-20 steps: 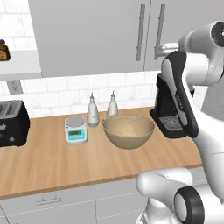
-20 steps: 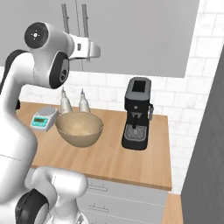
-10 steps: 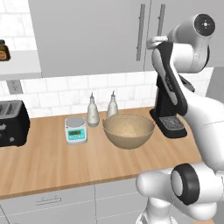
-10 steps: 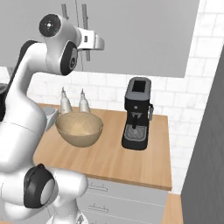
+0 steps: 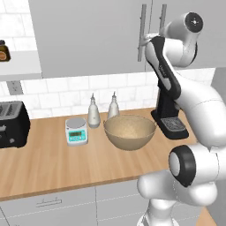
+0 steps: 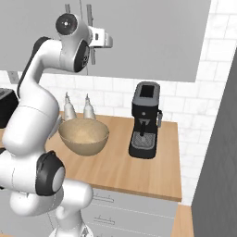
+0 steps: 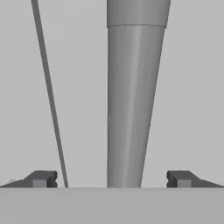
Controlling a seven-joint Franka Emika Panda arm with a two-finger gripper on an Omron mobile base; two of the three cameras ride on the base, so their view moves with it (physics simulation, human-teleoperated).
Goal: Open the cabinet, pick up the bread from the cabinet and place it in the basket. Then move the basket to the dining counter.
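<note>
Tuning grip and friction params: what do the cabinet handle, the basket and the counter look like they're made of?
Cabinet handle: looks like brushed metal; smooth silver-grey bar with a soft lengthwise sheen. Basket: tan, matte, speckled inside, suggesting woven fibre, though the rendered wall looks smooth, so possibly ceramic or wood. Counter: light wood, faint grain lines, satin finish.

A wooden tabletop runs along a wall of white tiles, with grey drawers under its front edge. A black toaster sits at the left end, a small kitchen scale and two pale bottles stand nearer the middle, and a black coffee machine occupies the right end. A white shelf hangs at the upper left, holding a small jar.
</note>
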